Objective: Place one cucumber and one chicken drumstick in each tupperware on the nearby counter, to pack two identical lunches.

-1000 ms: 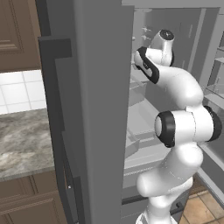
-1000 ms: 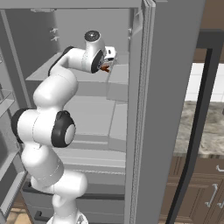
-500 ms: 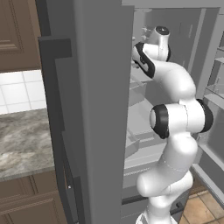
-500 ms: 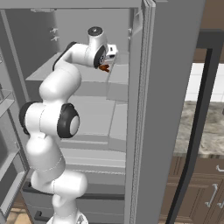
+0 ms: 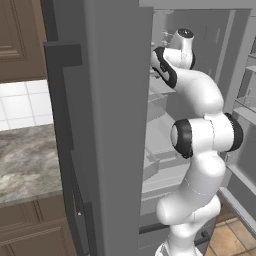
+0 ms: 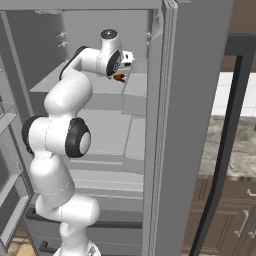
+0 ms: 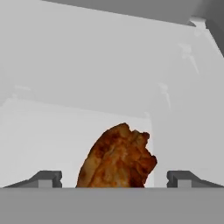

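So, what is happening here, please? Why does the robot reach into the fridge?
The white arm reaches onto an upper shelf of the open fridge for a chicken drumstick. In the hand view the gripper is open, one fingertip on each side of the drumstick's plump end, not closed on it. Nothing is lifted yet. The right base view shows the drumstick just beside the hand, and the counter lies past the fridge door.

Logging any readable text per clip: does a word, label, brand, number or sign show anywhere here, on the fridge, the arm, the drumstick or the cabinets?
None: no readable text in any view.
The fridge door, the arm, the cabinets and the counter carry no lettering.
The chicken drumstick between the open gripper fingertips bears no label.
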Robot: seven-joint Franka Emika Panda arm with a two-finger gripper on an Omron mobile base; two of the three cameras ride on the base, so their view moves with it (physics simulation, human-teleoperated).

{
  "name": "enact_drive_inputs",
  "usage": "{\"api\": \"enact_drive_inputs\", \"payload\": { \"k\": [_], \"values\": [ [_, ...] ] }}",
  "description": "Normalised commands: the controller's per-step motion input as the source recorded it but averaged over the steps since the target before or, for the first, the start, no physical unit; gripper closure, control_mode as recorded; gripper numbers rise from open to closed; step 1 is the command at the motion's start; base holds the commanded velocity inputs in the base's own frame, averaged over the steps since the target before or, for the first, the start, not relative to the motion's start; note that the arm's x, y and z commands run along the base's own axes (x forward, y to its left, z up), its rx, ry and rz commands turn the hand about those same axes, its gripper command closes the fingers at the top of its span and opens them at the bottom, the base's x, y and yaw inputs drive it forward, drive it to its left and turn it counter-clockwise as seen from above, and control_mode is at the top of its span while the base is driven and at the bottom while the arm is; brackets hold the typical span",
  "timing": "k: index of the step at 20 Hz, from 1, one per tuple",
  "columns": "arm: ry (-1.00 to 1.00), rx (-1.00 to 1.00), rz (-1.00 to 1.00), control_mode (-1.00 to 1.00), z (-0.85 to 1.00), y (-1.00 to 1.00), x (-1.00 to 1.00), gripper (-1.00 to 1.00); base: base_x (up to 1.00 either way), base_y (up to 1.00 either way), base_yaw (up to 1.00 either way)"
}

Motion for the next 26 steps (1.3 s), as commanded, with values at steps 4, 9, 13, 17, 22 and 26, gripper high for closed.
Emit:
{"api": "enact_drive_inputs", "payload": {
  "k": [4,9,13,17,22,26],
  "values": [
    [0.0,0.0,0.0,-1.0,-0.43,-0.1,-0.25,-1.0,0.0,0.0,0.0],
    [0.0,0.0,0.0,-1.0,-0.37,-0.17,-0.11,-1.0,0.0,0.0,0.0],
    [0.0,0.0,0.0,-1.0,-0.33,-0.17,-0.04,1.0,0.0,0.0,0.0],
    [0.0,0.0,0.0,-1.0,-0.32,-0.16,-0.02,1.0,0.0,0.0,0.0],
    [0.01,0.0,0.0,-1.0,-0.26,-0.04,0.0,1.0,0.0,0.0,0.0],
    [0.0,0.0,0.0,-1.0,-0.13,0.0,0.0,1.0,0.0,0.0,0.0]
  ]
}}
